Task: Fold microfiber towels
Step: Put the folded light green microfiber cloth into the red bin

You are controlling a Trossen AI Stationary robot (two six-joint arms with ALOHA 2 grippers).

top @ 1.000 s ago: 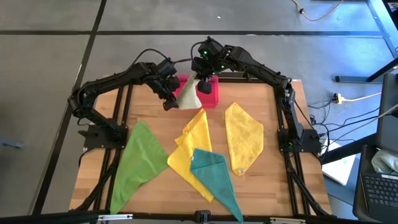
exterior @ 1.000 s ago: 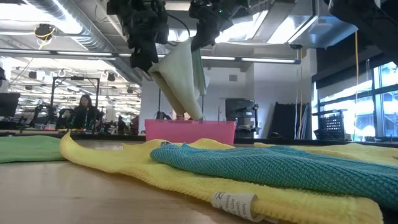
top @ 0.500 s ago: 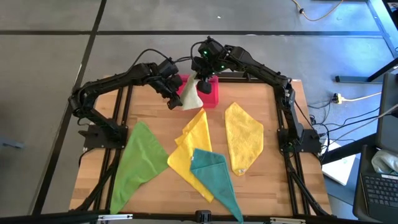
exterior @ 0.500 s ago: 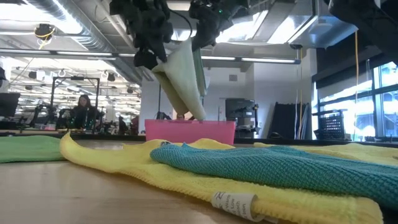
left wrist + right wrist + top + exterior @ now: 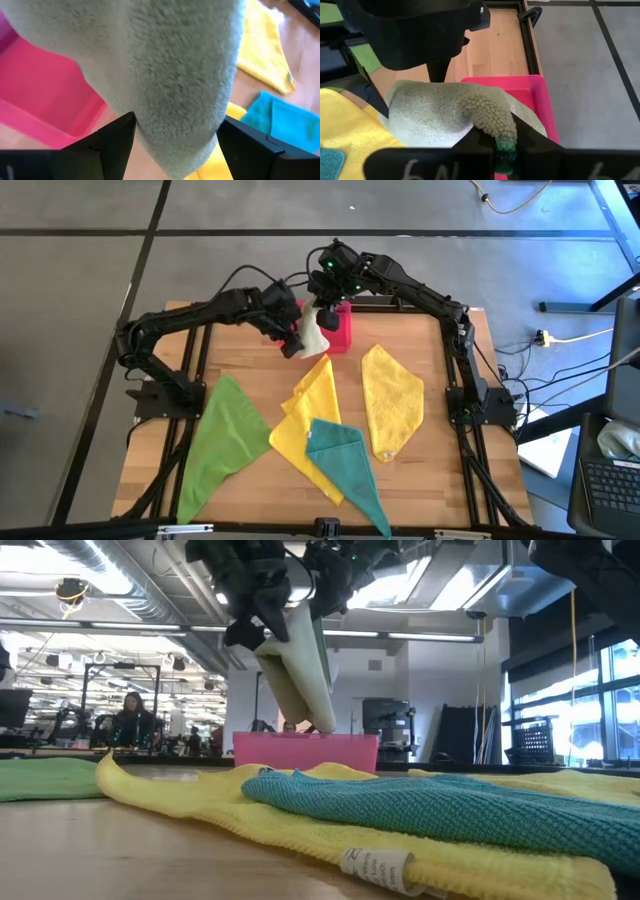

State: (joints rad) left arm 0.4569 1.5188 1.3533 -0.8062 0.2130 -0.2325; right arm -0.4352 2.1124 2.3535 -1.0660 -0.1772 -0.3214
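The right gripper (image 5: 322,300) has its fingers pinched on the top of the pale olive towel (image 5: 313,332), which hangs over the pink tray (image 5: 340,325). The left gripper (image 5: 292,338) has its 2 fingers wide, with the towel's lower end between them. If they close off-centre, the fold could skew or slip.

Wooden table (image 5: 430,350): pink tray (image 5: 340,330), four towels (image 5: 393,408) flat.

Two black jointed arms (image 5: 200,315), green LEDs.
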